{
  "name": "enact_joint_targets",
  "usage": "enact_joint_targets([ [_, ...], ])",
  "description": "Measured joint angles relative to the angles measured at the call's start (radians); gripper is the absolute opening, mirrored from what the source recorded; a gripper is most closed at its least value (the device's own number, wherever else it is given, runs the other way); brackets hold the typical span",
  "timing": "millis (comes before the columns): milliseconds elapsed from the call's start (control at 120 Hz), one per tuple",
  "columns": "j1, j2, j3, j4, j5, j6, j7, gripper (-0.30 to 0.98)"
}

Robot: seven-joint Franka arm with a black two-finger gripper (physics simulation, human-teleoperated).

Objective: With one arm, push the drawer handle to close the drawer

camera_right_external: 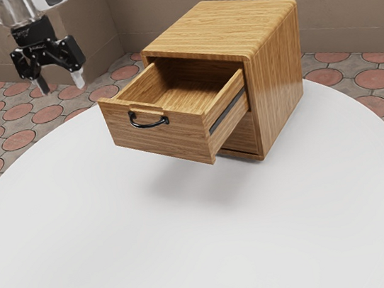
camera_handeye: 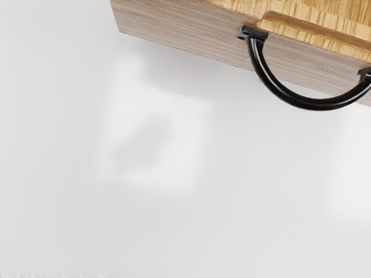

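Black gripper (camera_right_external: 62, 84) raised toward the exterior view's left of the wooden cabinet (camera_right_external: 277, 78), fingers spread well apart and holding nothing, then the black curved drawer handle (camera_right_external: 148, 125) on the front of the drawer (camera_right_external: 184, 136), which juts open from the cabinet's upper part, cabinet standing on a white rounded table (camera_right_external: 194, 258).

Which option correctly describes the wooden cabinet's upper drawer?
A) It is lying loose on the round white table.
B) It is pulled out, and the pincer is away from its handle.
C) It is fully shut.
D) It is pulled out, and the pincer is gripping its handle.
B: the upper drawer juts from the wooden cabinet, and the open pincer hangs in the air, apart from the curved black handle.
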Motion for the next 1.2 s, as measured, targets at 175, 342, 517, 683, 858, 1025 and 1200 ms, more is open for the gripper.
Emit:
enact_joint_targets([
  [175, -0.022, -0.412, -0.033, -0.398, 0.046, 0.014, -0.007, 0.68],
  [342, -0.016, -1.037, -0.042, -1.003, 0.134, 0.035, -0.024, 0.65],
  [517, -0.016, -0.989, -0.065, -1.113, 0.183, 0.115, -0.037, 0.45],
  [683, -0.017, -0.744, -0.136, -1.009, 0.16, 0.258, -0.051, 0.27],
  [858, -0.017, -0.56, -0.176, -0.884, 0.115, 0.367, -0.068, 0.14],
  [1025, -0.017, -0.399, -0.178, -0.746, 0.105, 0.412, -0.081, 0.07],
  [1200, -0.017, -0.273, -0.19, -0.647, 0.102, 0.438, -0.091, 0.04],
])
